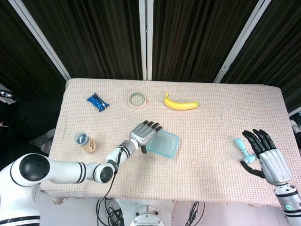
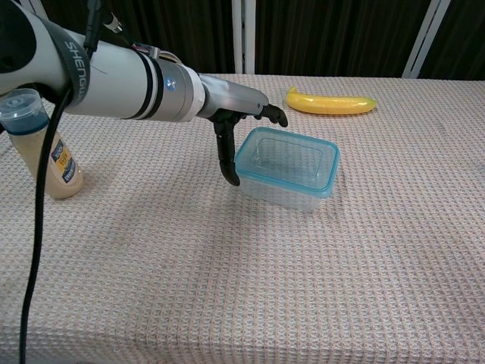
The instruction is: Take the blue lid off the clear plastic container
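The clear plastic container (image 1: 164,145) (image 2: 292,178) with its blue lid (image 2: 286,158) on sits mid-table. My left hand (image 1: 143,133) (image 2: 241,115) is at the container's left end. Its fingers (image 2: 271,113) reach over the lid's far left corner and its thumb (image 2: 226,161) hangs down beside the left wall. I see nothing held in it. My right hand (image 1: 264,156) is open near the table's right front edge, seen only in the head view.
A banana (image 1: 181,103) (image 2: 330,101), a tape roll (image 1: 137,99) (image 2: 218,98) and a blue packet (image 1: 97,101) lie along the back. A bottle with a blue cap (image 1: 84,142) (image 2: 42,154) stands at the left. A light-blue handled tool (image 1: 241,147) lies beside my right hand.
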You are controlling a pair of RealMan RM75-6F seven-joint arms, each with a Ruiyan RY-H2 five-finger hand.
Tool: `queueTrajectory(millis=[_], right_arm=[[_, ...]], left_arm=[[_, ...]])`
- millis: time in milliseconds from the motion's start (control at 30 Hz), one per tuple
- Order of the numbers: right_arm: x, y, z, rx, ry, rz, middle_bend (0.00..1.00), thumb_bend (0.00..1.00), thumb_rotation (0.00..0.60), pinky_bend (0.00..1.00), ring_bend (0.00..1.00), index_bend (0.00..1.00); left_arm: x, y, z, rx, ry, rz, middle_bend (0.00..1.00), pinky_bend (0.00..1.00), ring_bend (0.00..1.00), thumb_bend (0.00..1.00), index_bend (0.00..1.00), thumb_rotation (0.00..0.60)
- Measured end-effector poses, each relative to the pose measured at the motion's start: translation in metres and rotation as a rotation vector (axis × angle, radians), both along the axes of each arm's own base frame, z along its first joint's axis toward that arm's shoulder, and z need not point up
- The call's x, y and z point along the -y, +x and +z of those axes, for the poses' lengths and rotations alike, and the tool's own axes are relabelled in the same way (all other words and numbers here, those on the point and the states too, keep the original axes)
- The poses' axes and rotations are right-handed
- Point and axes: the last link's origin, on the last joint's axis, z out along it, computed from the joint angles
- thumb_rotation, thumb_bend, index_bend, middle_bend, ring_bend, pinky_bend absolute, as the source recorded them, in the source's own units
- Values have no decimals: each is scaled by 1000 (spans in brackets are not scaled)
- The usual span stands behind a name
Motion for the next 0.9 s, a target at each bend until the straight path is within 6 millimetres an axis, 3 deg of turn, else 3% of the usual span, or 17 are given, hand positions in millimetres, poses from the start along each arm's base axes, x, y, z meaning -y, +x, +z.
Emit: queueTrajectory(millis=[367, 533, 667, 900], right_arm=[[-2, -3, -1, 1, 9, -16, 106, 171, 600, 0, 0, 0], [-3, 0, -6, 5, 24, 5, 167, 170, 600, 29, 0, 16], [-3, 8, -23, -7, 57, 78, 227, 172, 600, 103, 0, 148], [9, 29, -74, -19, 181, 163, 230, 190, 600, 121, 11, 192]], left_arm=[[0, 10, -6, -3, -10, 19, 50, 147, 0, 0, 6, 600], [-1, 12, -10, -15, -10, 30, 125, 195, 21, 0, 99, 600], [-1, 15, -12, -6, -8, 47, 218, 252, 100, 0, 176, 600], [1, 24, -16, 1, 9, 51, 252, 286, 120, 0, 204, 600]])
